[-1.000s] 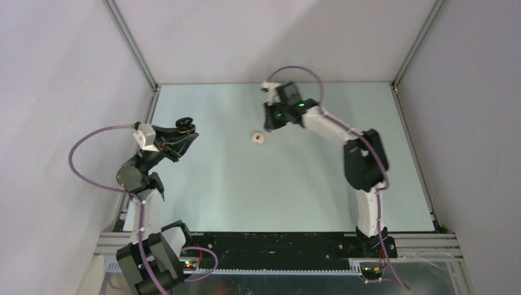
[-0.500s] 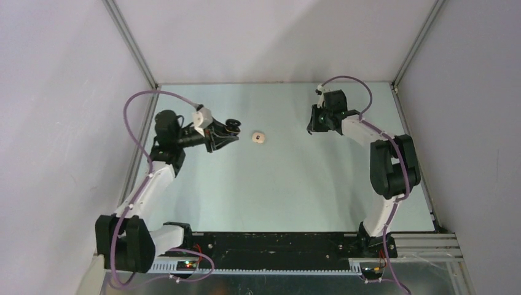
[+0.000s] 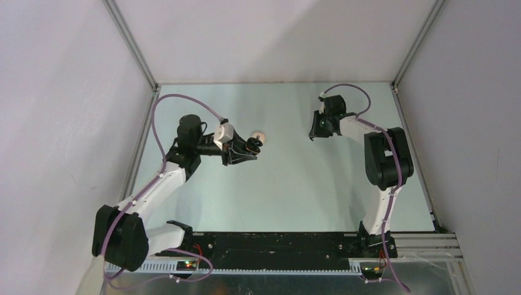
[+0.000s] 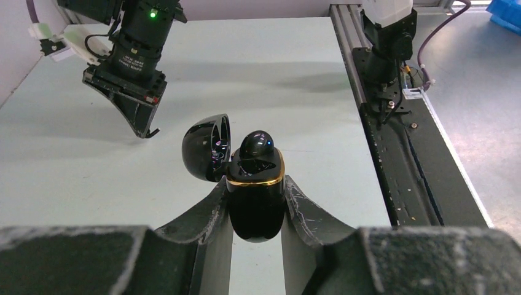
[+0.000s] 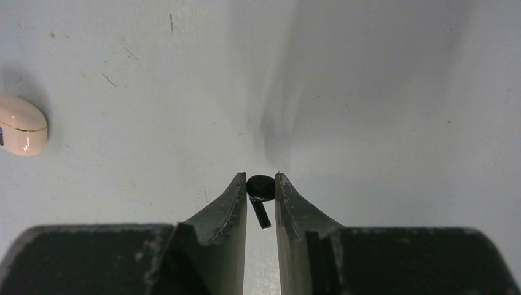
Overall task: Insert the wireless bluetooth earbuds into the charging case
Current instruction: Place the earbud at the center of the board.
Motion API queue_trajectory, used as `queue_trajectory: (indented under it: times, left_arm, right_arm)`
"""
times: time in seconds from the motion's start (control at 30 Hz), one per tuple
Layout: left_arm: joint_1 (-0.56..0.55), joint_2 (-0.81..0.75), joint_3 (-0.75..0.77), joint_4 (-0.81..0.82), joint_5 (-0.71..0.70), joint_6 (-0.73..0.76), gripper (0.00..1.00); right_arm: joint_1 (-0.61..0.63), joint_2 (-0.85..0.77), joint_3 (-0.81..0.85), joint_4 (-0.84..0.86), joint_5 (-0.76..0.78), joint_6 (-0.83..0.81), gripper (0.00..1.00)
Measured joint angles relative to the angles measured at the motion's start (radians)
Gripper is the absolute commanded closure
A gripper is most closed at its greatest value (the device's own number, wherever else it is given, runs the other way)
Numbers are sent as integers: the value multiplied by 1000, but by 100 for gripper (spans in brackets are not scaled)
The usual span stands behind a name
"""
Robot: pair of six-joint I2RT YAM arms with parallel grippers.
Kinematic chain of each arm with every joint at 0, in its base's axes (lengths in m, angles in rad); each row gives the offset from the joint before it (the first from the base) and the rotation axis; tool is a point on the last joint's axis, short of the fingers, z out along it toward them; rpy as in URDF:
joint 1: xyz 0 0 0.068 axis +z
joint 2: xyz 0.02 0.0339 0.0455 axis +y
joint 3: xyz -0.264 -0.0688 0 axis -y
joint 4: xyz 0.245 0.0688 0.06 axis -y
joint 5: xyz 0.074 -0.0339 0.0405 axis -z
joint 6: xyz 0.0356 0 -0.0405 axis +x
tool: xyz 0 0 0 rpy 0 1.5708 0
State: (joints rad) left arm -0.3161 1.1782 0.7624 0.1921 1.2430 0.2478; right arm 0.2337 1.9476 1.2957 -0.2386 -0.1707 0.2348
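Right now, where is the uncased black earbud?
Right wrist view, centre: the black earbud sits between the right gripper's jaws, right of the beige case.

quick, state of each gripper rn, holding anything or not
Left gripper: fingers closed on the black charging case, its lid open.
Right gripper: fingers closed on a black earbud.

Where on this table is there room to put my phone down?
Near half of the table, between left arm and right arm, is bare; so is the far middle by the wall. Crowded: the left hand holding the black case beside the beige case, right hand nearby.
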Motion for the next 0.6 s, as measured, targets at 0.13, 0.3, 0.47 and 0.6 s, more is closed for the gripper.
queue_trajectory:
  times: [0.13,0.3,0.47,0.6]
  left_arm:
    - [-12,0,-2,0,3,0,91]
    - [-14,-1,-16,2,8,1,91]
    - [-14,-14,-18,-8,14,13,91]
    - [-14,-21,-18,-30,18,27,92]
  right_arm:
    - [0,10,0,-5,5,1,71]
    - [4,11,0,-20,6,1,65]
    - [12,11,0,-32,6,-2,60]
    - [13,11,0,-42,5,-5,60]
